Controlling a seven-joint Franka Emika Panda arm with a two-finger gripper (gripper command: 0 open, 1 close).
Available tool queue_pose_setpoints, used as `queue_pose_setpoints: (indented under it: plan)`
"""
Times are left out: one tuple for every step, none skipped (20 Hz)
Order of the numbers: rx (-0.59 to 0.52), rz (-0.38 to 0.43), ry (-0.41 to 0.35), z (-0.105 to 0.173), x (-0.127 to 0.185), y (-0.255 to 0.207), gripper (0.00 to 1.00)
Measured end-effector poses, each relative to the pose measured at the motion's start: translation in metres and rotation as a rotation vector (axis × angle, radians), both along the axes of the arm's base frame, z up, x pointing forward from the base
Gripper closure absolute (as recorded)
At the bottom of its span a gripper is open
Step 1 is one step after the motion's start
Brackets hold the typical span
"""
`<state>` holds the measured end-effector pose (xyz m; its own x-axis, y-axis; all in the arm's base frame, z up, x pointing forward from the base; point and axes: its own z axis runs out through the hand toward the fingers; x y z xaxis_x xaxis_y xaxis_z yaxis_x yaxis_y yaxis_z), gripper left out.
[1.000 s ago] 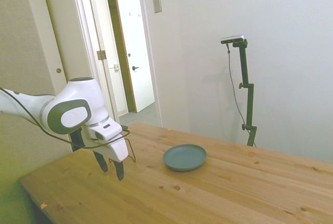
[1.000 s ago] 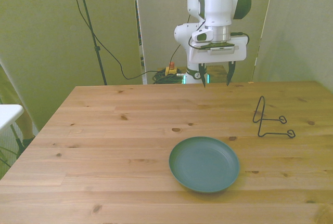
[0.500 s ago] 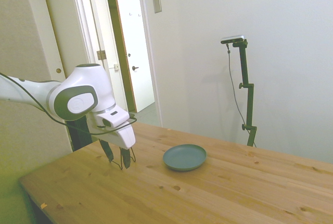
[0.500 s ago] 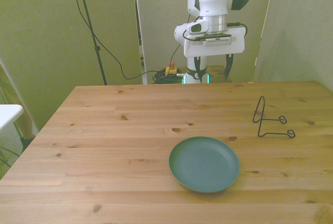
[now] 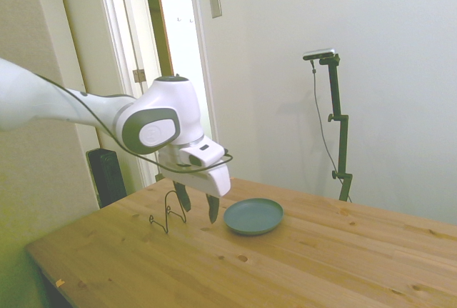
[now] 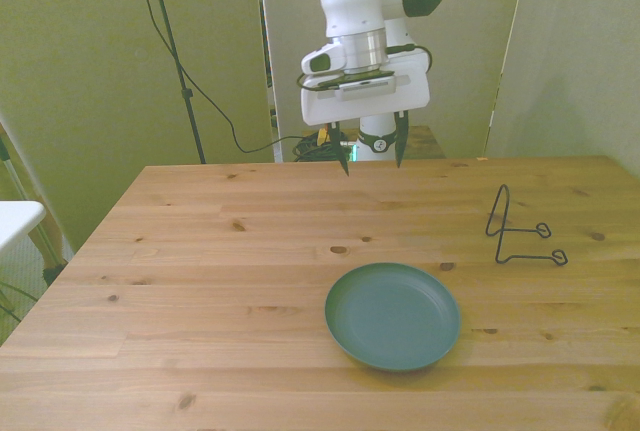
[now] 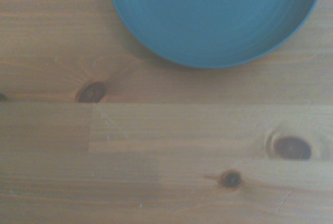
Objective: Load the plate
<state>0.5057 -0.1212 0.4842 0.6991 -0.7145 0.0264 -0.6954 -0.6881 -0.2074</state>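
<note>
The plate (image 6: 392,314) lay flat and bare on the worktop (image 6: 200,281), nearer its front edge. The tool (image 6: 371,154) hung above the far edge, fingers spread, holding nothing. It probably needs to descend over the plate's rim, pinching it squarely. A wire stand (image 6: 520,230) stood towards the front view's right. Pale walls and a doorway lay behind.

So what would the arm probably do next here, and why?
Probably come forward and down toward the plate. The gripper hangs open and empty above the table's far side, well short of the plate, which lies flat with nothing in it. The wire stand sits unloaded on the front view's right, so the plate has to be picked up first.
</note>
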Motion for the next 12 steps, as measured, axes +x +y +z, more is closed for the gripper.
queue_pose_setpoints:
  plan:
    - [0.012, 0.005, -0.009, 0.0, 0.009, -0.013, 0.0]
    - [0.025, 0.011, -0.017, -0.002, 0.018, -0.025, 0.0]
    - [0.039, 0.015, -0.02, -0.005, 0.028, -0.037, 0.0]
    - [0.054, 0.013, -0.021, -0.01, 0.038, -0.047, 0.0]
    - [0.069, 0.012, -0.023, -0.014, 0.049, -0.056, 0.0]
    - [0.085, 0.014, -0.021, -0.018, 0.06, -0.063, 0.0]
    - [0.104, 0.016, -0.016, -0.023, 0.07, -0.069, 0.0]
    - [0.122, 0.018, -0.012, -0.026, 0.081, -0.075, 0.0]
    - [0.136, 0.017, -0.007, -0.029, 0.091, -0.081, 0.0]
    - [0.147, 0.014, -0.001, -0.032, 0.099, -0.087, 0.0]
    - [0.157, 0.01, 0.003, -0.035, 0.108, -0.094, 0.0]
    - [0.166, 0.007, 0.007, -0.038, 0.116, -0.099, 0.0]
